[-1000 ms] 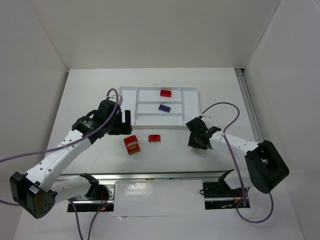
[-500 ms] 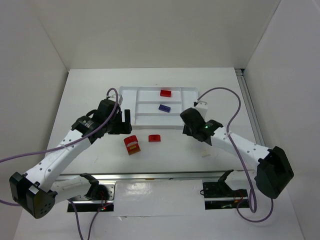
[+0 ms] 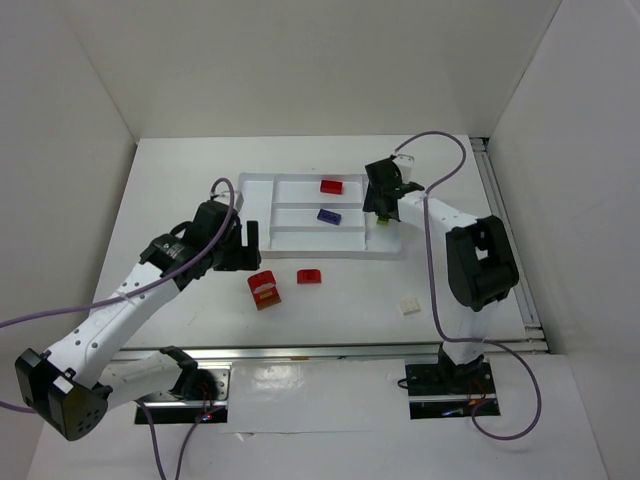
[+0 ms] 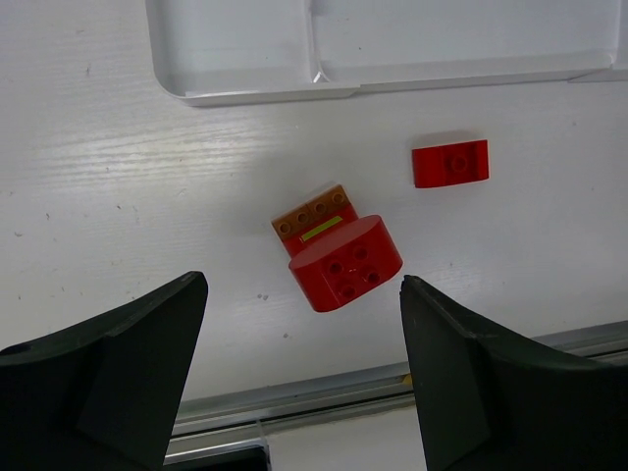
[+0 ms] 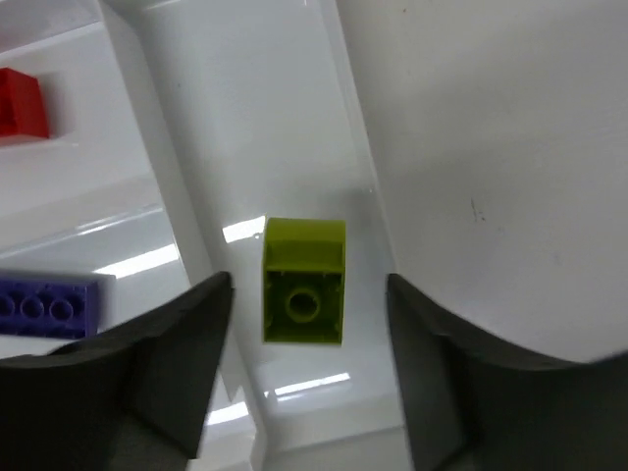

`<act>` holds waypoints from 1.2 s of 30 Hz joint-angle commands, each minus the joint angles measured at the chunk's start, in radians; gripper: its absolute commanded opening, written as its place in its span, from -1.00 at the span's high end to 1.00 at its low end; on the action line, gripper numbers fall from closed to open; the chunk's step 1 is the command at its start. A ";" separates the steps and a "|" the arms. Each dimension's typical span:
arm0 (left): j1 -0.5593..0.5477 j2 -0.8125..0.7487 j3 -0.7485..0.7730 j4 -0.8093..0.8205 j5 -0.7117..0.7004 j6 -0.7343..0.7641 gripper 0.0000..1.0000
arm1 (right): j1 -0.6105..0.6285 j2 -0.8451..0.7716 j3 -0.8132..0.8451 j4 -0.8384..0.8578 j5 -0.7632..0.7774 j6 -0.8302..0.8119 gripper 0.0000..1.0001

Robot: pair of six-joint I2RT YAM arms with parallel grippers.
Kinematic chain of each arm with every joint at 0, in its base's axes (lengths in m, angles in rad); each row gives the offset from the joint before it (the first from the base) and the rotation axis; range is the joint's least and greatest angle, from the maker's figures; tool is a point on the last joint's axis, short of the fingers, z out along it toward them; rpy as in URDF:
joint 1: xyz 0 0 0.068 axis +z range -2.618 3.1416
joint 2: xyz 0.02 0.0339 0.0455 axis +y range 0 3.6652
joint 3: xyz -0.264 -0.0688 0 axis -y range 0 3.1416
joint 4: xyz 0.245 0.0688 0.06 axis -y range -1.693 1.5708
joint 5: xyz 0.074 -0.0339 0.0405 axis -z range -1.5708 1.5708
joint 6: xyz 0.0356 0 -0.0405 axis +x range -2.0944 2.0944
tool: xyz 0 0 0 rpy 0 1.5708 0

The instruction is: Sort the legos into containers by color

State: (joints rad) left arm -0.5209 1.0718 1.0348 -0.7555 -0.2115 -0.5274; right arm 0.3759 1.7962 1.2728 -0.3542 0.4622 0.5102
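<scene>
The white tray [image 3: 254, 205] lies at the table's middle back. A red brick [image 3: 331, 186] is in its far slot and a blue brick [image 3: 328, 216] in the middle slot. My right gripper [image 3: 380, 203] is open over the right end section. A lime green brick [image 5: 304, 281] lies there, hollow side up, between the spread fingers and apart from both. My left gripper [image 3: 248, 240] is open and empty above a rounded red brick [image 4: 344, 262] that touches an orange-brown brick [image 4: 314, 220]. A small red brick [image 4: 450, 163] lies to their right.
A cream-white brick [image 3: 410, 306] lies alone on the table right of centre, near the front. A metal rail [image 3: 300, 352] runs along the near edge. White walls close in both sides. The tray's near-left corner [image 4: 196, 88] shows in the left wrist view.
My right arm has swung from the table's front right up to the tray's right end section. The green brick now lies there. The cream brick is uncovered. The left arm has not moved.
</scene>
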 commanded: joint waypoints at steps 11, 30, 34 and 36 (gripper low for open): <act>-0.007 -0.007 0.036 -0.001 -0.003 0.000 -0.83 | -0.003 -0.411 -0.268 -0.086 -0.029 0.112 -0.70; -0.016 0.024 0.027 0.028 0.027 0.000 -0.83 | 0.116 -0.759 -0.684 -0.512 -0.028 0.714 -0.71; -0.016 0.014 0.018 0.028 0.027 0.000 -0.83 | 0.116 -0.718 -0.713 -0.395 -0.105 0.735 -0.71; -0.016 0.005 -0.001 0.028 0.018 0.000 -0.83 | 0.116 -0.709 -0.733 -0.343 -0.123 0.735 -0.71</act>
State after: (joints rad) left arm -0.5335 1.0966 1.0344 -0.7456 -0.1944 -0.5274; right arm 0.4847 1.0748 0.5648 -0.7708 0.3683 1.1950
